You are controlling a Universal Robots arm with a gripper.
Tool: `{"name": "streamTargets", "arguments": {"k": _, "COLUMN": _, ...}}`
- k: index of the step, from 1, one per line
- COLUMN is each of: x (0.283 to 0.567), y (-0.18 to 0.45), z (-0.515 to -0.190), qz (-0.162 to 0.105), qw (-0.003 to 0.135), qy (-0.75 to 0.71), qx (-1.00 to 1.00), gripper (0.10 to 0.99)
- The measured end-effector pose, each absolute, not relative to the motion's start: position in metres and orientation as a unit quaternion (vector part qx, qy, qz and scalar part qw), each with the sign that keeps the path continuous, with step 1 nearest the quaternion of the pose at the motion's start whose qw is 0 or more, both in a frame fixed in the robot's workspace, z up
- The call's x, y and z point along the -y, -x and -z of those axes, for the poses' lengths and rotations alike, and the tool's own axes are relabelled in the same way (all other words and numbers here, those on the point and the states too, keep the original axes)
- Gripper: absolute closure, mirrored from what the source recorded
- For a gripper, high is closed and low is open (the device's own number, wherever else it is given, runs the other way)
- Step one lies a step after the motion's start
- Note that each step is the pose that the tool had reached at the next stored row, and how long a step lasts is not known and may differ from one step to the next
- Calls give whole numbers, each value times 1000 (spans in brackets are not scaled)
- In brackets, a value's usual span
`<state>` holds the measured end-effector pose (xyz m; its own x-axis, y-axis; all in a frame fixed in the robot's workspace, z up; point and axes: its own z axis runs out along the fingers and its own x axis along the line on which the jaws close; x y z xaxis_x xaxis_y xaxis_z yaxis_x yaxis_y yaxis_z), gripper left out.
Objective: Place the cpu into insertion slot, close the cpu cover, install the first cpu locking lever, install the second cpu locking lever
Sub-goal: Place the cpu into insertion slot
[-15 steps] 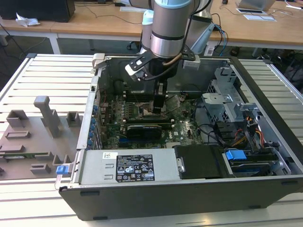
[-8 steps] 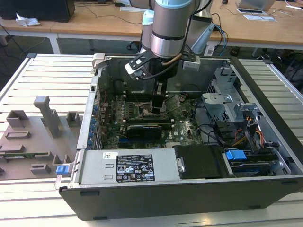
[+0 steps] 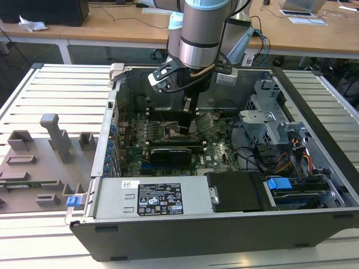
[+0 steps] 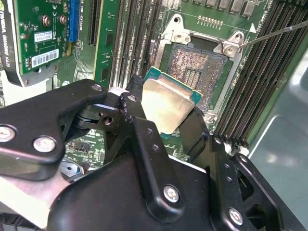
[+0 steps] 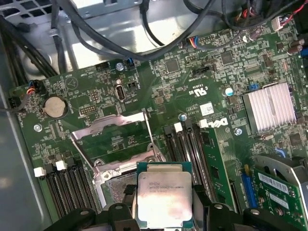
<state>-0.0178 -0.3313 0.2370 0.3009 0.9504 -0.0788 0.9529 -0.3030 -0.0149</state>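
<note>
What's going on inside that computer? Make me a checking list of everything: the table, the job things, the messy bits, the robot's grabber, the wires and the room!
Surface: slatted metal table carrying an open computer case.
Job's things: cpu held close over the insertion slot, not yet seated; cpu cover stands open.
Clutter: grey blocks on the table, at the exterior view's left.
Grippers: gripper shut on the cpu's edges.
Cables: loose bundles inside the case.
Surroundings: wooden desks behind the table.
</note>
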Motion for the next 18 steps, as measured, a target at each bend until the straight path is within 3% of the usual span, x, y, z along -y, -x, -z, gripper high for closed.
{"name": "streamTargets", "arguments": {"k": 18, "x": 331, "y": 17, "z": -237, "qz": 40, "qw": 19, "qy": -841, "qx": -539, "gripper": 545}}
